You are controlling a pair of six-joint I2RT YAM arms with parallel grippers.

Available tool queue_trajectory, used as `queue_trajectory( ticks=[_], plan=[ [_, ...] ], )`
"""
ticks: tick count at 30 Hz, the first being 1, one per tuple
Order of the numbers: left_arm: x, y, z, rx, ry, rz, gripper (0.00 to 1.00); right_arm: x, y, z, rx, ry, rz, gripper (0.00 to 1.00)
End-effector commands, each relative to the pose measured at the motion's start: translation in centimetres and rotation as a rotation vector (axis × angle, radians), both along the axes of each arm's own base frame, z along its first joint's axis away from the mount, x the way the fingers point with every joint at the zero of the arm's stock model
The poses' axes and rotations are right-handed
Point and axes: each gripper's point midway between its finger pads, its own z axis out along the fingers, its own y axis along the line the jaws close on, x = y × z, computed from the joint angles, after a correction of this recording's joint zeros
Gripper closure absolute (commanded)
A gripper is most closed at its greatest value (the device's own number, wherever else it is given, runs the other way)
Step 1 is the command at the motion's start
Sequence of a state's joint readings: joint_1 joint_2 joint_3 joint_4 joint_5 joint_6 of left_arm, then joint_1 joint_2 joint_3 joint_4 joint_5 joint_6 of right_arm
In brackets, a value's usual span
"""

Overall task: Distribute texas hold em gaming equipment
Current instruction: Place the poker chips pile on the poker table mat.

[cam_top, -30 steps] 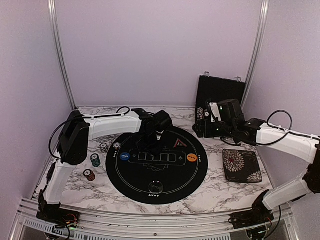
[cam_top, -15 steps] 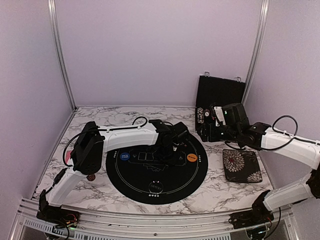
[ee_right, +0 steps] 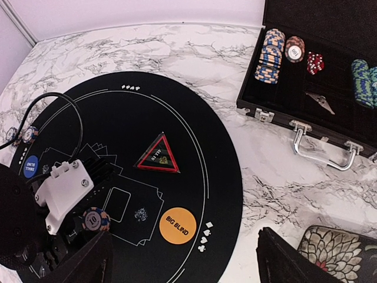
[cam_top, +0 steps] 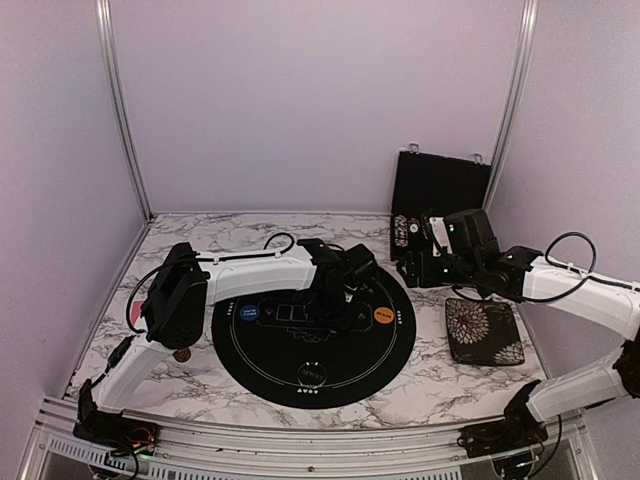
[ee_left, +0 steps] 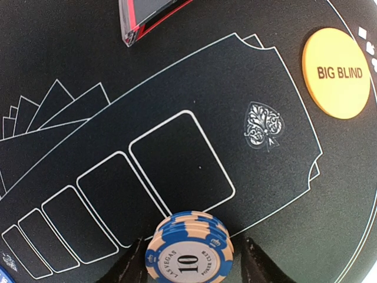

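The left arm (cam_top: pixel 255 275) and a chip stack (ee_left: pixel 189 256) fill the mat's (cam_top: pixel 270 370) far half. Its near half is open. A case (cam_top: pixel 440 190) blocks the back right.

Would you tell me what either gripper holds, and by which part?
Nothing, it seems: the left gripper flanks the blue chip stack with gaps showing; the right gripper is empty.

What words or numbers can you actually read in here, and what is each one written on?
"BIG BLIND": on the orange button.
"10": on top of the blue chip stack.
"LAS VEGAS": same chip, around its rim.
"POKER CLUB": same chip, around its rim.
Too small or blurred to read: the lettering on the blue button, the red triangle and the mat.
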State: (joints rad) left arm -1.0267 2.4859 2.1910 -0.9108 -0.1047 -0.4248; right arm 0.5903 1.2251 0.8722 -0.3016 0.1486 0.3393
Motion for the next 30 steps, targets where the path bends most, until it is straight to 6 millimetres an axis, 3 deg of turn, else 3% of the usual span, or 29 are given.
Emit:
queue_trajectory(
  ticks=[1, 12, 18, 23, 30],
  plan=[
    [-0.3, 0.1, 0.1, 0.014, 0.011, -0.011, 0.43, 0.3, -0.7, 1.0, -0.003, -0.021, -0.028, 0.18],
    [0.9, 0.1, 5.5, -0.079, -0.053, 0.000, 0.27, 0.4, -0.4, 0.8, -0.008, 0.015, -0.028, 0.19],
    [1.3, 1.6, 9.1, -0.162, -0.068, 0.008, 0.19, 0.7, 0.7, 0.5, -0.005, 0.047, -0.013, 0.19],
    [2.4, 5.4, 10.9, -0.208, -0.080, 0.075, 0.18, 0.9, 3.2, -0.6, -0.026, 0.087, 0.029, 0.19],
    [4.4, 13.8, 12.8, -0.266, -0.117, 0.234, 0.17, 0.6, 9.6, -3.8, -0.095, 0.170, 0.146, 0.20]
  ],
)
